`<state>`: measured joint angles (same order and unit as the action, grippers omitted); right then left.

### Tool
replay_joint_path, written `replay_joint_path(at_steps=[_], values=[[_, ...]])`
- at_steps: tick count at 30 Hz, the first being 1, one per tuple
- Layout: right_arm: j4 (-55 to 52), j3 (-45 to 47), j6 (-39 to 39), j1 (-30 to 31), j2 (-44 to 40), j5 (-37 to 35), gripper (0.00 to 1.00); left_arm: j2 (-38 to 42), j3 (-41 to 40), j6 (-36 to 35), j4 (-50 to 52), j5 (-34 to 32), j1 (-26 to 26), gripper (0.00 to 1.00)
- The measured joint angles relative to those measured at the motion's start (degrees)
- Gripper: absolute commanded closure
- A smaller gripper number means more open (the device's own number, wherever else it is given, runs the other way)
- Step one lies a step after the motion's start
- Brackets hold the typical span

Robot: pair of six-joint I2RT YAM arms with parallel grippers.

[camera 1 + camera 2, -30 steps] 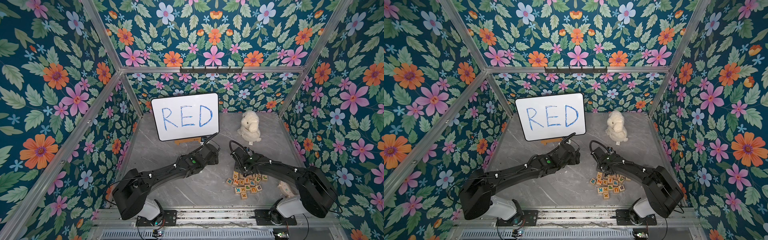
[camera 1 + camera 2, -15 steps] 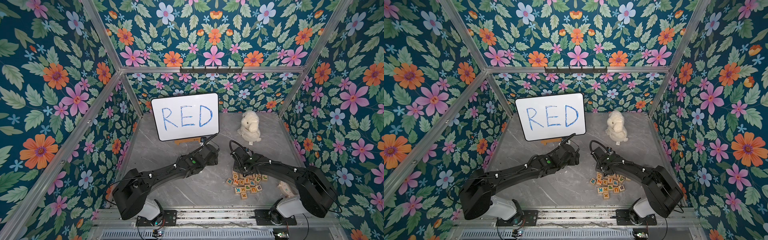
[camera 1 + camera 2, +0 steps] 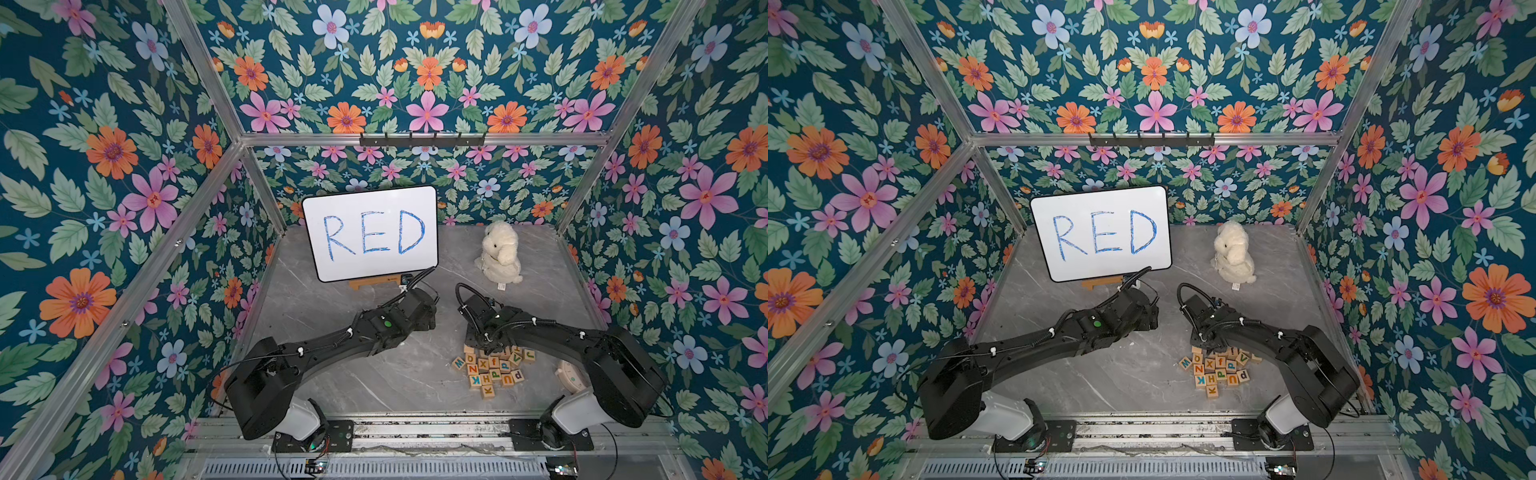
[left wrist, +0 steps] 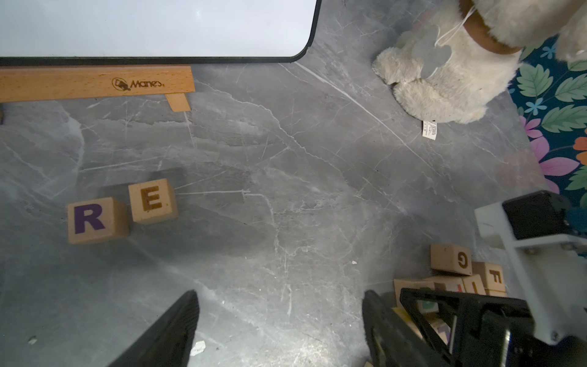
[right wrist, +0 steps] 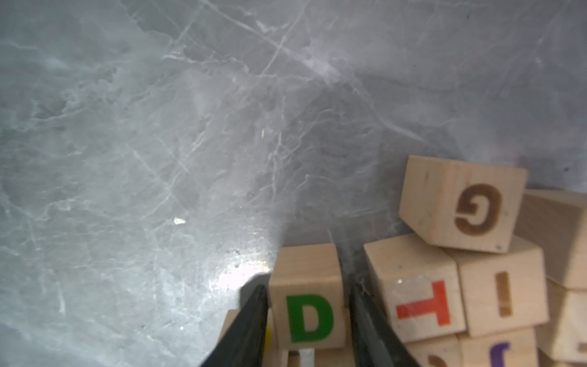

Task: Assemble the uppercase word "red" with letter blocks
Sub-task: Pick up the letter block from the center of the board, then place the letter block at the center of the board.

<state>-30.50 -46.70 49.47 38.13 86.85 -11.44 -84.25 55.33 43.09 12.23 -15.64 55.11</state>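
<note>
The walls (image 3: 124,166) show orange, pink and pale-blue flowers with green leaves on dark teal. The tabletop (image 3: 307,303) is grey marble with white veins. The whiteboard (image 3: 370,235) is white with blue lettering, the plush toy (image 3: 500,253) cream. The blocks (image 3: 494,368) are pale wood; the R block (image 4: 95,219) is lettered purple, the E block (image 4: 152,200) brownish, the D block (image 5: 306,305) green.

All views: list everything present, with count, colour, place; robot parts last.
white rectangular whiteboard lettered RED: one, blue writing, table's back, on wooden easel
fluffy plush toy: one, cream, beside whiteboard
light-wood cube lettered R: one, purple letter, before easel
light-wood cube lettered E: one, dark letter, beside R cube
light-wood cube lettered D: one, green letter, pile's edge
pile of light-wood letter cubes: many, mixed colours, by right arm
marbled tabletop: one, grey, underneath
left gripper: one, black, open, empty
right gripper: one, black, part open, around D cube
</note>
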Motion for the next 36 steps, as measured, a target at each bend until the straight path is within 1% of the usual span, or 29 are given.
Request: replay_joint_path(at_steps=[3, 11, 18, 22, 27, 30, 34, 36], values=[[0.0, -0.3, -0.1, 0.0, 0.5, 0.0, 0.57, 0.0, 0.0, 0.0, 0.0, -0.1, 0.0, 0.17], [0.1, -0.7, -0.2, 0.0, 0.0, 0.1, 0.66, 0.0, 0.0, 0.0, 0.2, -0.6, 0.0, 0.17], [-0.4, -1.1, -0.7, 0.0, -0.5, -0.2, 0.70, 0.9, 0.0, 0.0, 0.3, -1.4, 0.0, 0.17], [-1.2, -1.6, -2.4, 0.0, -3.1, -1.0, 0.71, 2.5, 0.0, 0.0, 0.6, -2.1, -0.5, 0.17], [-1.4, -4.0, -6.6, 0.0, -6.2, -1.3, 0.71, 5.8, -1.4, -0.4, 0.7, -2.4, -3.6, 0.18], [-1.3, -7.0, -9.4, 0.0, -6.3, -1.2, 0.71, 8.8, -3.5, -1.0, 0.6, -1.6, -7.2, 0.20], [-1.1, -12.9, -12.5, 0.6, -2.8, -0.6, 0.71, 14.2, -8.1, 0.4, 0.6, -0.2, -13.0, 0.21], [-1.0, -16.5, -13.6, 1.6, 0.1, -0.1, 0.71, 17.0, -10.5, 1.3, 0.6, 0.5, -14.7, 0.22]])
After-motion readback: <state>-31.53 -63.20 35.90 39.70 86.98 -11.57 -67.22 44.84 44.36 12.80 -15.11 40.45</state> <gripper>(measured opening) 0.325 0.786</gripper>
